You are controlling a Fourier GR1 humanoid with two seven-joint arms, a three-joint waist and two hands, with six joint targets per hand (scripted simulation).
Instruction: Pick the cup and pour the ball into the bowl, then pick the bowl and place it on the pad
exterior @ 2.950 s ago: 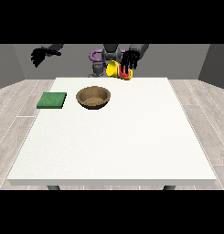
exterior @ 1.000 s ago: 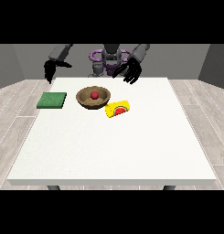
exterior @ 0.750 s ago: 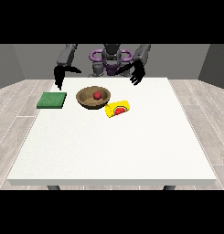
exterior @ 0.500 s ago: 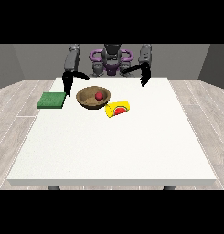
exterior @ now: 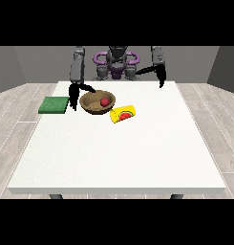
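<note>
A wooden bowl stands on the white table with a red ball inside it. A yellow cup with a red mark lies on its side just right of the bowl. The green pad lies flat to the bowl's left. The hand at the view's left hangs between pad and bowl, fingers spread by the bowl's left rim, holding nothing. The hand at the view's right hangs over the table's far edge, fingers pointing down, empty.
The robot's torso stands behind the table's far edge. Wooden floor surrounds the table on both sides. White tabletop stretches from the cup to the near edge.
The cup, once held up at the back, now lies on the table and the ball is in the bowl. The hand at the view's left came down beside the bowl.
</note>
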